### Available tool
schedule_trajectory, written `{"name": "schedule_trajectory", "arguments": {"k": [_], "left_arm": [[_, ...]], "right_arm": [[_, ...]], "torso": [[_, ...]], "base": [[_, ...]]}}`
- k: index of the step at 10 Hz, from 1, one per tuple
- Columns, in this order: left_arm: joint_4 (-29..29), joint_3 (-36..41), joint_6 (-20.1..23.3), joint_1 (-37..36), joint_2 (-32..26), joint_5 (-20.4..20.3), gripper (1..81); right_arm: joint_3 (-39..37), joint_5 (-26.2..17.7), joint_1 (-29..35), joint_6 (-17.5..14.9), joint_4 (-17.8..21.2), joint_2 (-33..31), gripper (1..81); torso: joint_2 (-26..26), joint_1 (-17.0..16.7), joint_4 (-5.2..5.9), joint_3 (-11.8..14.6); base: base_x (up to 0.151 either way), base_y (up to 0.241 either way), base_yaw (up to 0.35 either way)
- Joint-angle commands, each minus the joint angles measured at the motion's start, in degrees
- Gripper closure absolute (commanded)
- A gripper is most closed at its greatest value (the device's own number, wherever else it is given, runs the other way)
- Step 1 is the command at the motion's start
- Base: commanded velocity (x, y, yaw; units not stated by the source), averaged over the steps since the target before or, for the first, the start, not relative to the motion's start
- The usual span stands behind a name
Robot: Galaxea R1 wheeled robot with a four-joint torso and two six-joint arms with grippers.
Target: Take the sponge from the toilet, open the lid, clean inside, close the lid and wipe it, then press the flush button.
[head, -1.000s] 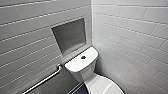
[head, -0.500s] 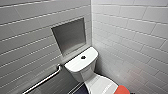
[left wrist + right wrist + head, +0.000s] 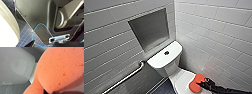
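Left gripper (image 3: 45,45) hangs low over the dark blue floor tiles (image 3: 25,36), and I cannot tell if it is open or closed. On the far left of the head view, a shiny grab bar (image 3: 125,78) runs along the grey wall. Next comes a flat, square metal panel on the wall, higher up. Under it stands the white toilet (image 3: 170,66). The little round flush button (image 3: 166,52) sits in the middle of the flat tank top. In front of the tank, the lid (image 3: 182,81) is down. On its right side is the red-orange sponge (image 3: 196,82). I cannot tell if it is touching the lid or just above it. The right gripper (image 3: 203,84) comes in from the right and is squeezed tight on the sponge. In the right wrist view the sponge bulges out fat on both sides of a pinched middle. So it looks very soft and squashy, and it is likely light too. The middle seems the best place to hold it, so both fat ends stay free for rubbing. A hard squeeze should not hurt it. The lid looks smooth and shiny, so it may be slippery.
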Motion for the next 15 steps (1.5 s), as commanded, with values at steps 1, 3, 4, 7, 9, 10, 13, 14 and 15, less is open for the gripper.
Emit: {"name": "schedule_trajectory", "arguments": {"k": [1,3,4,7,9,10,13,14,15], "left_arm": [[-0.1,-0.02,0.48,0.93,-0.46,4.2,1.0],[-0.1,-0.02,0.48,1.63,-0.46,3.5,1.0],[-0.19,-0.02,0.48,2.16,-0.55,3.32,1.0],[-0.37,-0.02,0.48,3.13,-0.82,3.32,1.0],[-0.28,-0.02,0.39,3.92,-0.64,2.62,1.0],[-0.37,-0.02,0.39,4.01,-0.73,2.62,1.0],[-0.64,-0.02,0.39,4.89,-0.64,2.62,1.0],[-0.72,-0.02,0.39,5.24,-0.9,2.62,1.0],[-0.81,-0.02,0.39,5.42,-1.08,2.71,1.0]], "right_arm": [[-2.63,-4.75,10.11,0.19,1.14,1.41,81.1],[-10.1,-4.75,11.68,0.28,1.85,6.68,81.1],[-14.94,-5.1,12.13,0.28,2.11,9.67,81.1],[-28.35,-6.15,12.04,0.89,2.29,18.44,81.1],[-37.42,-6.42,13.1,1.86,2.19,24.42,81.1],[-38.4,-6.33,13.36,2.03,2.29,25.74,81.1],[-39.72,-3.96,11.09,2.38,2.2,26.63,81.1],[-40.16,-2.55,9.58,2.47,2.29,26.63,81.1],[-41.38,-2.03,8.0,3.08,2.37,26.54,81.1]], "torso": [[-0.02,0.0,0.0,0.02],[0.02,0.02,0.0,-0.5],[0.02,0.02,0.0,-0.44],[0.02,0.02,0.0,-0.46],[0.02,0.02,0.0,-0.46],[0.02,0.02,0.0,-0.46],[0.02,0.02,0.0,-0.46],[0.02,0.02,0.0,-0.46],[0.02,0.02,0.0,-0.46]], "base": [[0.0,0.0,0.0],[0.0,0.0,0.0],[0.0,0.0,0.0],[0.0,0.0,0.0],[0.0,0.0,0.0],[0.0,0.0,0.0],[0.0,0.0,0.0],[0.0,0.0,0.0],[0.0,0.0,0.0]]}}
